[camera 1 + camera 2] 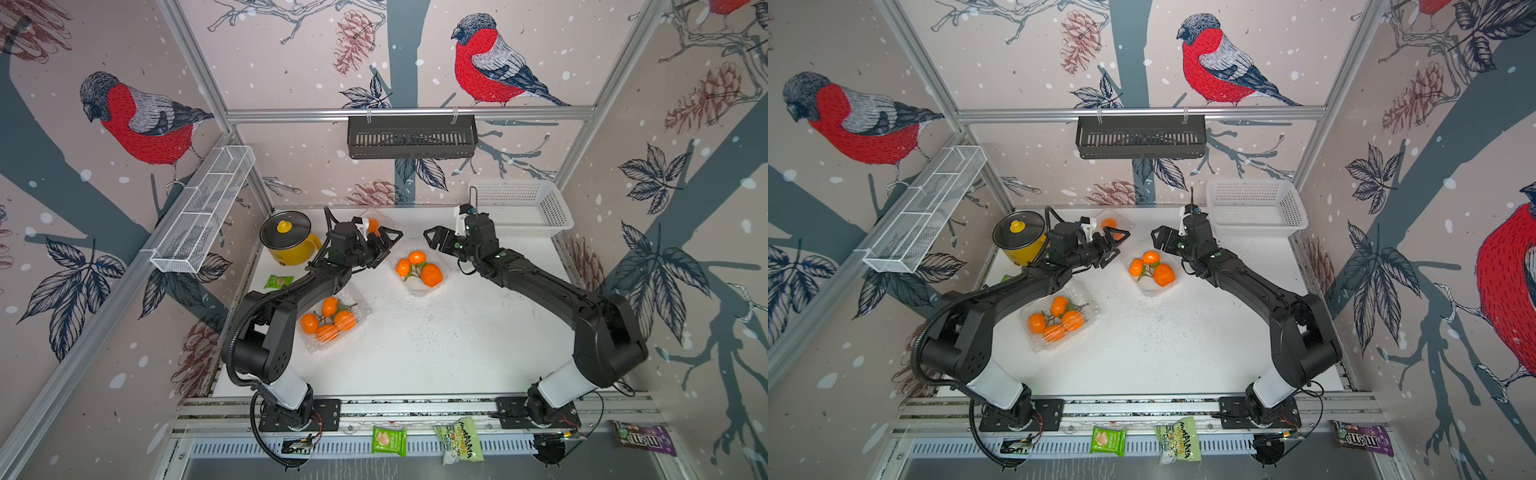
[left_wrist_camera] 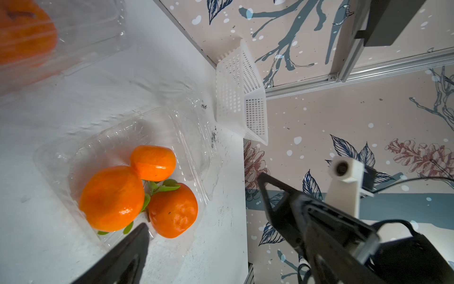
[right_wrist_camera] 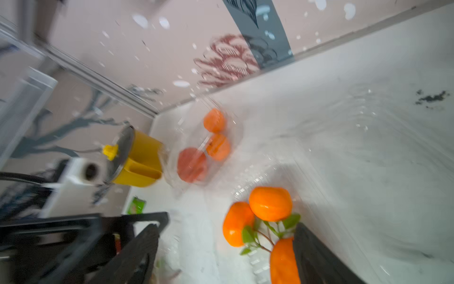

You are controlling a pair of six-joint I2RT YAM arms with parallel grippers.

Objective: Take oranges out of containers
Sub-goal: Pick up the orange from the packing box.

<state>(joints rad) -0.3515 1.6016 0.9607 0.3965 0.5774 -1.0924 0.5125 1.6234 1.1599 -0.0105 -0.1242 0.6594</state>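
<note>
The middle container (image 1: 419, 291), lid open, lies with its long axis slanting from far left to near right. It holds three oranges (image 1: 417, 268) on leafy stems. The left gripper (image 1: 387, 246) and right gripper (image 1: 432, 241) hover either side of its far end, jaws apart and empty. A second container (image 1: 359, 297) lies beneath the left arm (four oranges inside). A third (image 1: 380, 217) sits behind the left gripper, beside the yellow pot (image 1: 289, 241). On the front rail a purple packet (image 1: 640, 440) reads "m&m's".

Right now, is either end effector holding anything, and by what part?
Nothing is held. The left end effector and right end effector are both open and empty.
</note>
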